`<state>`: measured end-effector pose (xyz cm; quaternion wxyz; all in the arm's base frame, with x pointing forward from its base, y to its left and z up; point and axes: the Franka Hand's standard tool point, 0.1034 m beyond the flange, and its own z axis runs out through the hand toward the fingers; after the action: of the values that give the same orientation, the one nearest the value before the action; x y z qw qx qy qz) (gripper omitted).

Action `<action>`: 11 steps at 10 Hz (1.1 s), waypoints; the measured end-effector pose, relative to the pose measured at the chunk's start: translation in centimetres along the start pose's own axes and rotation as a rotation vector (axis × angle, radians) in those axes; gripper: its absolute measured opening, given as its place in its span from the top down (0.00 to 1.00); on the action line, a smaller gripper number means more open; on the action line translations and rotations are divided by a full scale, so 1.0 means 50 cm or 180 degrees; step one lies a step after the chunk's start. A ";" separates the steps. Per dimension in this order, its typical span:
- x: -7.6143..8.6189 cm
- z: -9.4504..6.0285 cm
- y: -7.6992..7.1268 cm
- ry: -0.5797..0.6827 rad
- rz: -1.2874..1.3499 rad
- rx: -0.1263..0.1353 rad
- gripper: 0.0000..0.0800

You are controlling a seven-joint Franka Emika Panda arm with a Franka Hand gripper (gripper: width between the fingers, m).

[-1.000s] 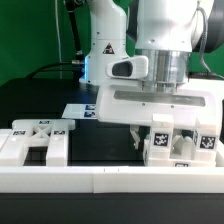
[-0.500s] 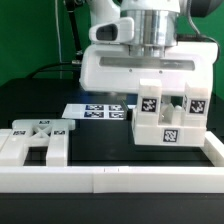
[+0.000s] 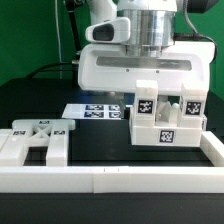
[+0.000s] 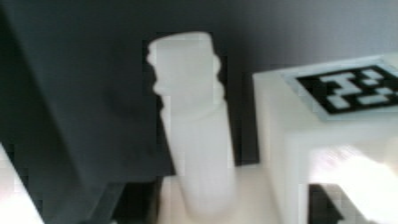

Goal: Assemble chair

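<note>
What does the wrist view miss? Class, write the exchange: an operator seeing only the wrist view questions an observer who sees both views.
Operator: I see only a tall white plastic post beside a white plastic block with a square tag. Any other parts?
Observer: Yes, another white blocky plastic part with tags lies at the exterior view's left.
Operator: What else is out there?
Observer: The thin flat white marker board, on the black table.

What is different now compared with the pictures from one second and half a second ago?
The gripper, shut on the tagged chair part, rose and shifted toward the exterior view's left, carrying that part up with it, mostly in the first half second. The other chair part and the marker board stayed put.
</note>
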<state>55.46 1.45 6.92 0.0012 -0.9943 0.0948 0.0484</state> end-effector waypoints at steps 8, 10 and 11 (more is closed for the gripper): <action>-0.029 0.000 0.008 -0.1738 0.0039 -0.0119 0.59; -0.045 -0.002 0.005 -0.2179 0.0022 -0.0177 0.59; -0.053 -0.004 0.012 -0.2522 0.0032 -0.0220 0.59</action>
<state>52.79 1.37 7.39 0.0040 -0.8976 0.0901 0.4314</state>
